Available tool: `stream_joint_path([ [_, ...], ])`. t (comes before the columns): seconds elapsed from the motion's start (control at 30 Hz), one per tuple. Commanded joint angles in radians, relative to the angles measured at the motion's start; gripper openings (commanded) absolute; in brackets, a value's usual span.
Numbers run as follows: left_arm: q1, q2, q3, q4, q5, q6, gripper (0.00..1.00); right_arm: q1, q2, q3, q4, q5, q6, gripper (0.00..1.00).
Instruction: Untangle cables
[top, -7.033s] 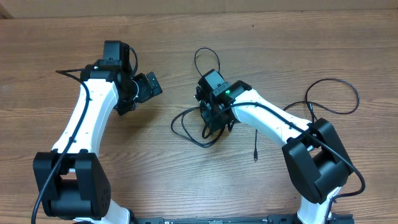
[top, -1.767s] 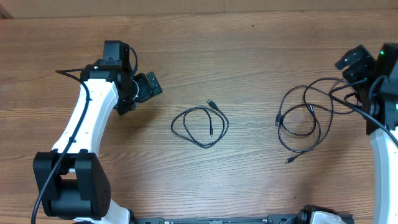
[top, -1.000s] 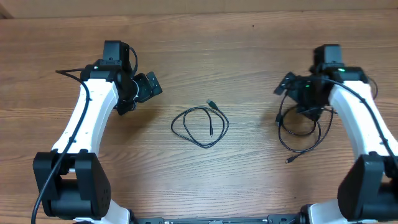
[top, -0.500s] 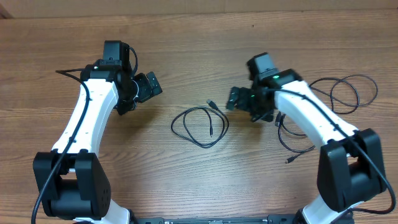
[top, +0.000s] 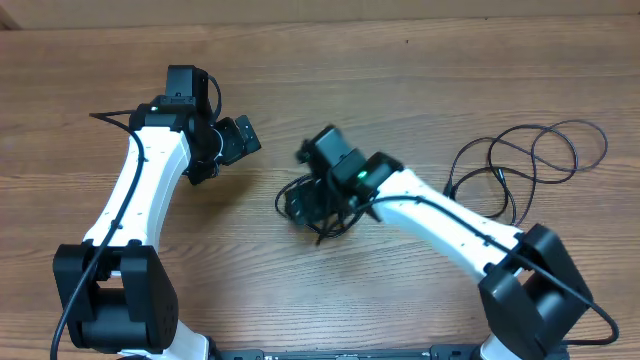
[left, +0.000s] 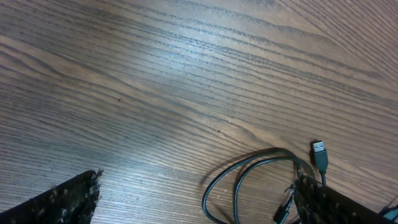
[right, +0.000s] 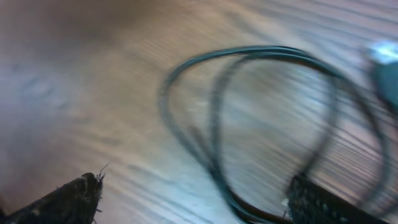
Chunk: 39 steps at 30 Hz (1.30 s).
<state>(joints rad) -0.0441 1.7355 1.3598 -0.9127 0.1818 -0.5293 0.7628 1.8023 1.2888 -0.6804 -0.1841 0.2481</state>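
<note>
Short coil (right: 249, 50) mid-worktop (top: 400, 60), directly under right gripper (top: 302, 205), jaws spread. Second cable (top: 572, 123) in loose loops far right. Left gripper (top: 240, 140) off left, jaws spread. Light, limp, slick cord; probably best pinched just behind plug (left: 319, 154).

Two cables: coiled cable (left: 273, 151), looped cable (top: 530, 150). Two arms: left arm (top: 140, 190), right arm (top: 440, 215). One table (top: 400, 80).

Table (top: 420, 70): brown wood w/ dark grain lines, a bit shiny. Cables (left: 271, 151): thin black plastic, smooth. Plug (left: 318, 148): shiny metal tip. Left arm (top: 135, 190) & right arm (top: 450, 215): white shiny plastic, black matt parts.
</note>
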Motion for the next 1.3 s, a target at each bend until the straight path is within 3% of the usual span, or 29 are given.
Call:
stream_joint_path([
  [0.0,-0.002,0.01,-0.007,0.002,-0.009,-0.013,0.99,0.065,-0.001,-0.019,0.029,-0.004,-0.146,0.93],
  [0.17,-0.002,0.01,-0.007,0.002,-0.01,-0.013,1.0,0.136,0.015,-0.02,0.075,0.012,-0.232,0.68],
  [0.57,-0.002,0.01,-0.007,0.002,-0.009,-0.013,0.99,0.151,0.077,-0.02,0.171,0.099,-0.231,0.08],
  [0.67,-0.002,0.01,-0.007,0.002,-0.009,-0.013,0.99,0.151,0.077,-0.02,0.175,0.147,-0.231,0.09],
  [0.77,-0.002,0.01,-0.007,0.002,-0.01,-0.013,1.0,0.151,0.08,-0.02,0.175,0.176,-0.231,0.3],
  [0.87,-0.002,0.01,-0.007,0.002,-0.009,-0.013,1.0,0.151,0.085,-0.02,0.175,0.176,-0.231,0.41],
  [1.1,-0.002,0.01,-0.007,0.002,-0.009,-0.013,1.0,0.151,0.095,-0.02,0.17,0.137,-0.291,0.57],
  [1.27,-0.002,0.01,-0.007,0.002,-0.01,-0.013,1.0,0.151,0.095,-0.019,0.139,0.122,-0.408,0.62],
])
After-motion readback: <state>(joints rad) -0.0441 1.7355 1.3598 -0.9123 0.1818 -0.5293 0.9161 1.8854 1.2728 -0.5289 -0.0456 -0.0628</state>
